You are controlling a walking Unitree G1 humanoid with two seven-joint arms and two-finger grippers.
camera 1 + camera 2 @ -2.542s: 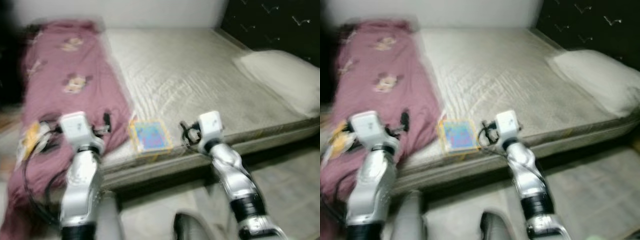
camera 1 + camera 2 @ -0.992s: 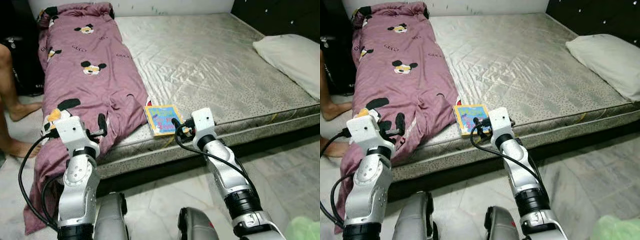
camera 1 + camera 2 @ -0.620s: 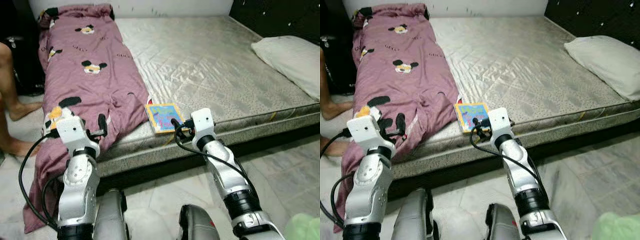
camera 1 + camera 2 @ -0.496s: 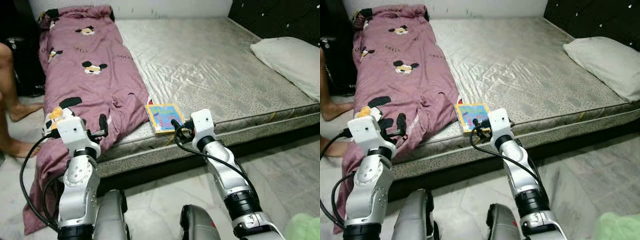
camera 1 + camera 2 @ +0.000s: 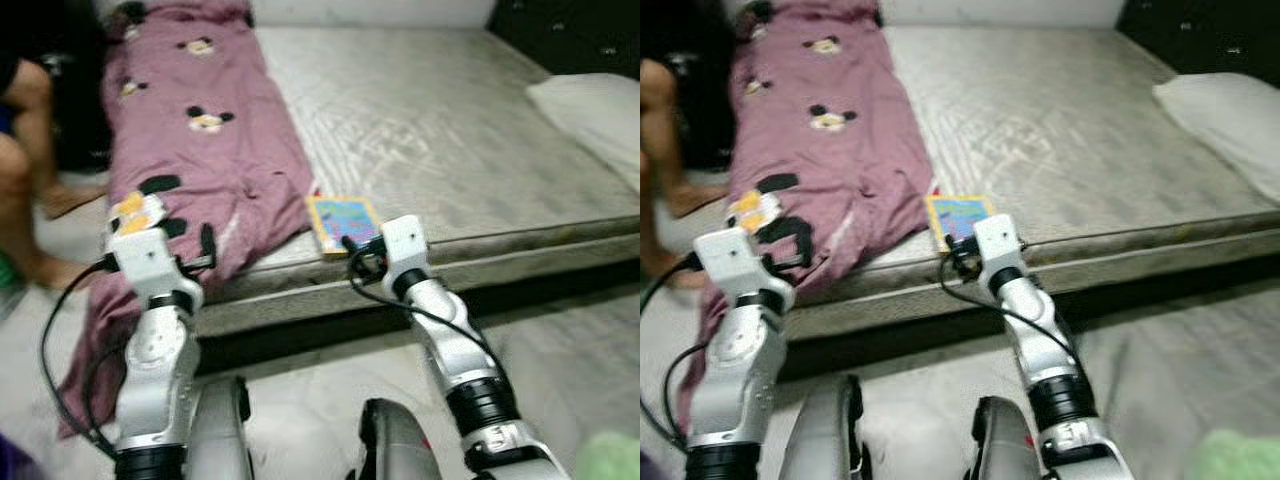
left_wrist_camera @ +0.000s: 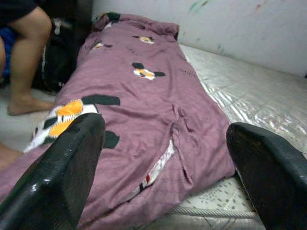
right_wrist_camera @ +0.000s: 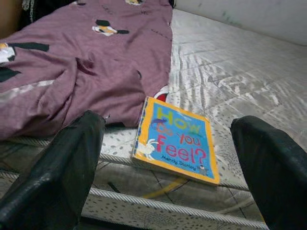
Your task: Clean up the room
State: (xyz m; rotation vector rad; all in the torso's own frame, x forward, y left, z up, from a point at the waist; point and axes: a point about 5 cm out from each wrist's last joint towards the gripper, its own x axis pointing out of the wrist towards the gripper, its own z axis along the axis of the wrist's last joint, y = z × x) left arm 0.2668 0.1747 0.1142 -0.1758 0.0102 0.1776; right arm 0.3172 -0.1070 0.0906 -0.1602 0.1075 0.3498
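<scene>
My two pincers, left pincer (image 6: 158, 158) and right pincer (image 7: 165, 163), both spread and empty, face one book (image 7: 175, 139) at the bed (image 5: 450, 150) edge, beside one purple blanket (image 5: 200, 150).

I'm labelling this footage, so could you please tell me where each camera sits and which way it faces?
Left eye view: on the head, looking forward and down at the grey bare mattress; both silver arms show, with the left gripper and right gripper.
Right eye view: beside it, same scene; the white pillow lies far right.
Left wrist view: along open black fingers at the mauve cartoon-print blanket; a person's leg stands beside.
Right wrist view: along open fingers at the orange-edged blue picture book.
Both wrist views share the blanket.
</scene>
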